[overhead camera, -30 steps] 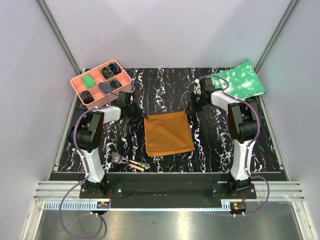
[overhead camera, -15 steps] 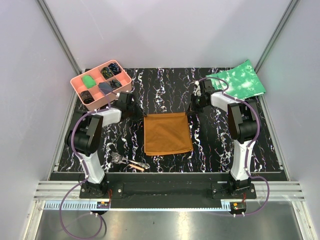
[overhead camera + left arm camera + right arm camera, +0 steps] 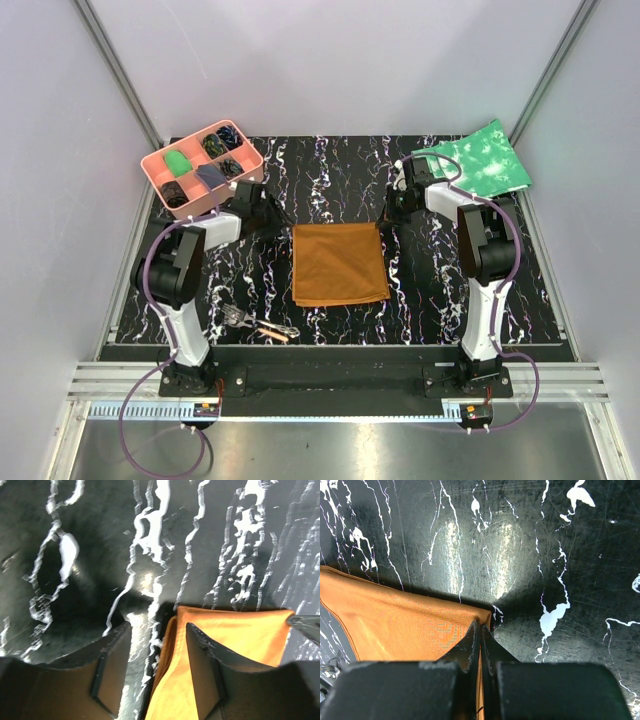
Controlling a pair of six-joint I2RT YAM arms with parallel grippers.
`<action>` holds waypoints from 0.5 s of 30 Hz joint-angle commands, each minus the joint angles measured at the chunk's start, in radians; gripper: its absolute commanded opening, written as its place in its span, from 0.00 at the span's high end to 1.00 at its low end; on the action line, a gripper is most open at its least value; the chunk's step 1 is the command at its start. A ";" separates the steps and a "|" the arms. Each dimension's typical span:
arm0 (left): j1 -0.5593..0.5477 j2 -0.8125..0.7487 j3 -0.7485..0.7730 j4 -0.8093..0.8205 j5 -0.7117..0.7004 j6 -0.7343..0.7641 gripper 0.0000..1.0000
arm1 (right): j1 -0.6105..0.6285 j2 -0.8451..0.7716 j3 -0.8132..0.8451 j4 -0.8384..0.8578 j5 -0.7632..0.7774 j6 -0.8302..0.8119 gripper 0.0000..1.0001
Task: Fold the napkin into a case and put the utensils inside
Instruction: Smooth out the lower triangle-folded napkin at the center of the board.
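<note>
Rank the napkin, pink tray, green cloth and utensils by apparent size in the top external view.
Largest: napkin.
Next: green cloth and pink tray, too alike to rank.
Smallest: utensils.

— Where is there room around the napkin (image 3: 340, 263)?
— At twelve o'clock the bare table (image 3: 330, 170) runs open to the back wall. Six o'clock is open as well, down to the near edge.
— And what stands in the way?
— The left gripper (image 3: 280, 222) sits at eleven o'clock and the right gripper (image 3: 385, 218) at one, each on a far corner. The pink tray (image 3: 186, 141) is just behind the left one. The green cloth (image 3: 478, 160) lies out at two. The utensils (image 3: 262, 327) lie at seven, near the left arm's base.
</note>
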 commanded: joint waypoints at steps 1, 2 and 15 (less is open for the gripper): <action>-0.015 0.033 0.024 0.102 0.076 -0.002 0.47 | 0.000 0.000 0.040 0.005 -0.006 -0.021 0.99; -0.017 0.040 0.031 0.100 0.082 -0.002 0.47 | 0.000 0.001 0.043 0.005 -0.006 -0.023 0.99; -0.026 -0.045 0.029 -0.085 -0.036 0.016 0.50 | 0.001 -0.022 0.145 -0.118 0.123 -0.067 0.77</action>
